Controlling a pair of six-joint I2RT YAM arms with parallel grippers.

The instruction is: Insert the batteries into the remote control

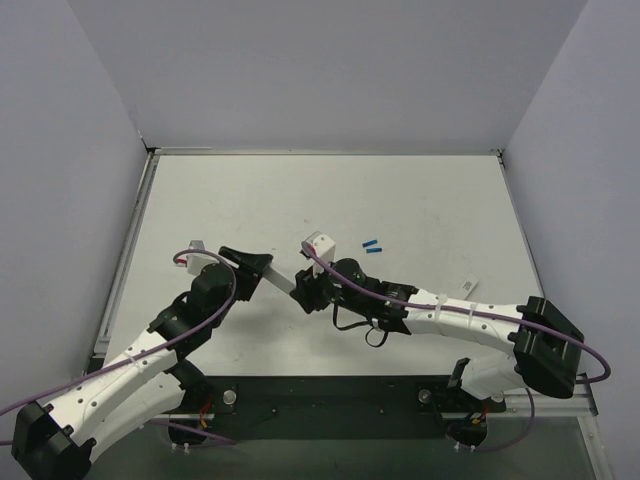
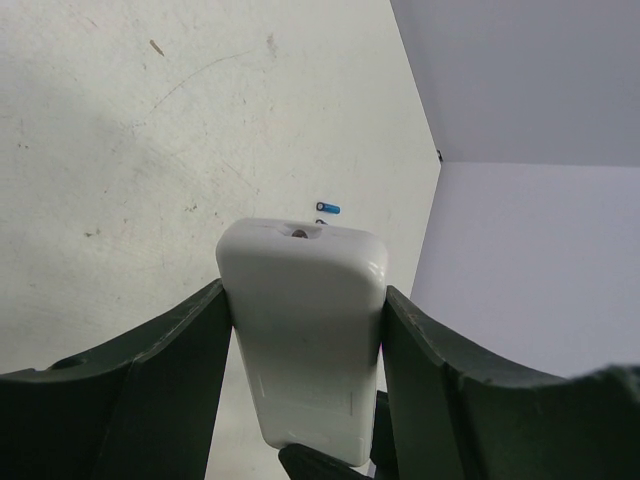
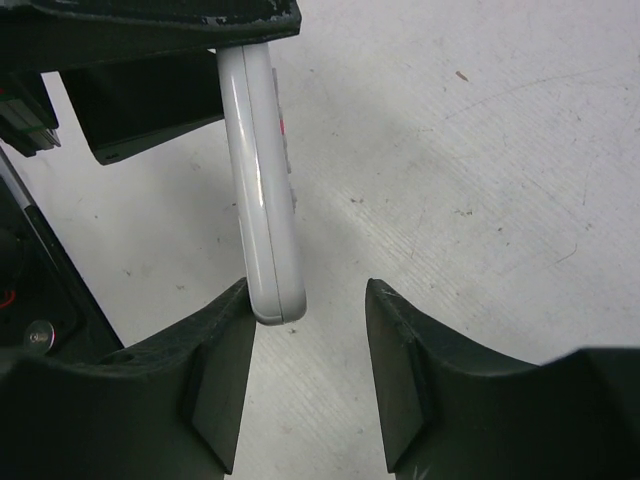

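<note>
Tabletop: one remote, two batteries (probably)

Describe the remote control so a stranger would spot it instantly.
Look at the middle of the white table, where the two arms' grippers meet. The remote control is the slim white bar between them, clamped in the left gripper. Unlike the tiny blue batteries lying nearby, it is white, long and held.

Remote control: slim white bar, plain back showing, gripped by long edges, held above table. Batteries: two tiny blue cylinders, close together, lying on table beyond it.
</note>
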